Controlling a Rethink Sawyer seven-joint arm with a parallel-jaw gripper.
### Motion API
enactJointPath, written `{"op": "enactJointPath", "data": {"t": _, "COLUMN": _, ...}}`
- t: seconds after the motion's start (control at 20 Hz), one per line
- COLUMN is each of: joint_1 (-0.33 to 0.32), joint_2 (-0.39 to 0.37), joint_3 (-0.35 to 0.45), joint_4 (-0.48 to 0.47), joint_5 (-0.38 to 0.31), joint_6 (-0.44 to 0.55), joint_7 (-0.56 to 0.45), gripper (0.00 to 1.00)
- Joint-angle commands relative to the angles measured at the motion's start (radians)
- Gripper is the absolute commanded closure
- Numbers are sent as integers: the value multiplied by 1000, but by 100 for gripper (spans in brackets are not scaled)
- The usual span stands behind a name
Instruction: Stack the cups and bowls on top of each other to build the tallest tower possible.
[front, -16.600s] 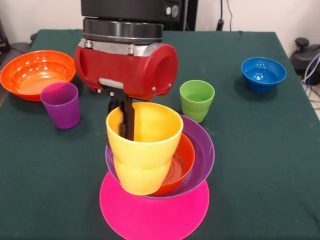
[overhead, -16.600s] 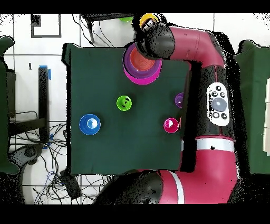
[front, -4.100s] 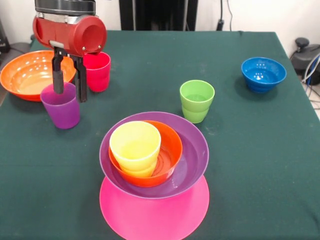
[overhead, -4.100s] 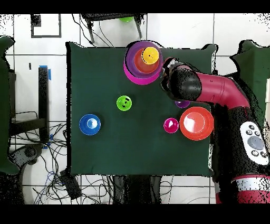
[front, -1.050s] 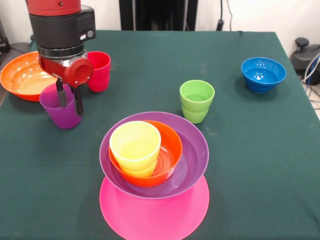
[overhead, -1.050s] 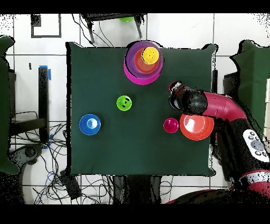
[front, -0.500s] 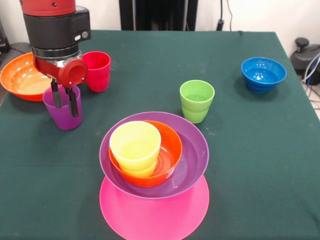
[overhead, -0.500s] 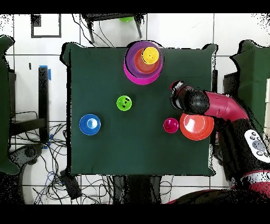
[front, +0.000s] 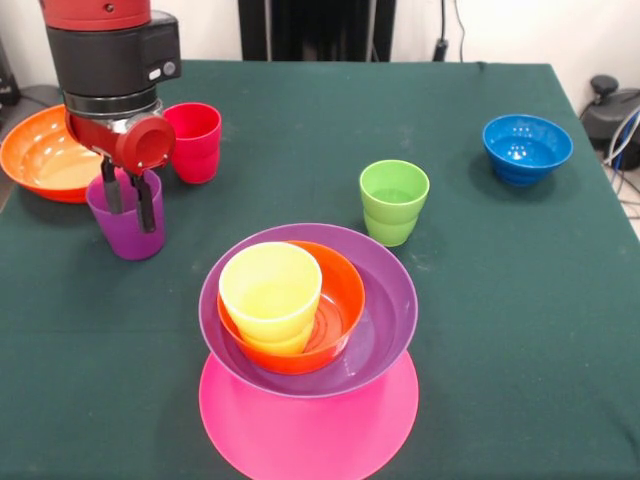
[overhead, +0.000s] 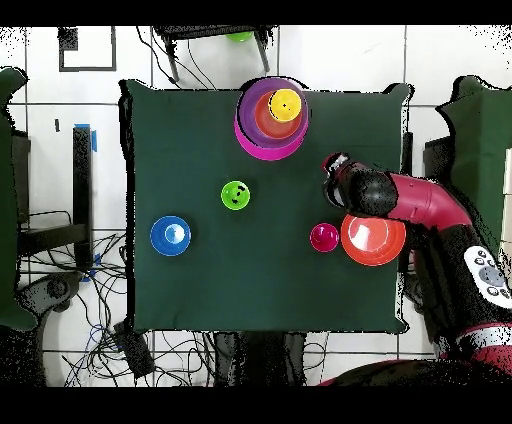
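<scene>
**Claw open at purple cup beside half-built tower**

Nearest the camera in the front view, the tower (front: 308, 350) stands close to the table's near edge: an upturned glossy pink plastic bowl (front: 308, 432) as base, a medium purple bowl (front: 385, 310) upright on it, a small orange bowl (front: 345, 305) nested inside that, and a yellow ribbed plastic tumbler (front: 270, 295) seated in the orange bowl, off-centre toward the picture's left.

Behind the tower and to its right, a light green ribbed tumbler (front: 394, 200) stands alone on the dark green cloth-covered table (front: 500, 300), with open cloth all round it.

At left, the red and black arm's gripper (front: 126, 200) reaches down onto a purple ribbed plastic tumbler (front: 127, 228). Its two dark fingers (front: 146, 204) are spread wide at the cup's rim.

Just behind stands a red ribbed tumbler (front: 194, 142), and a large orange glossy bowl (front: 40, 150) sits at the table's left edge. A small blue bowl (front: 527, 148) rests far right, near that edge.
</scene>
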Motion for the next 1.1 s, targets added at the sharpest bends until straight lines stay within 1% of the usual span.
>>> {"op": "enactJointPath", "data": {"t": 0.05, "joint_1": 12, "joint_2": -48, "joint_3": 0, "joint_4": 77, "joint_5": -68, "joint_6": 97, "joint_7": -178, "gripper": 0}}
{"op": "enactJointPath", "data": {"t": 0.2, "joint_1": 20, "joint_2": -90, "joint_3": -4, "joint_4": 103, "joint_5": -56, "joint_6": 118, "joint_7": -167, "gripper": 0}}
{"op": "enactJointPath", "data": {"t": 0.5, "joint_1": 17, "joint_2": -111, "joint_3": -4, "joint_4": 132, "joint_5": -57, "joint_6": 113, "joint_7": -157, "gripper": 0}}
{"op": "enactJointPath", "data": {"t": 1.1, "joint_1": -2, "joint_2": -20, "joint_3": -7, "joint_4": 124, "joint_5": -90, "joint_6": 33, "joint_7": -145, "gripper": 0}}
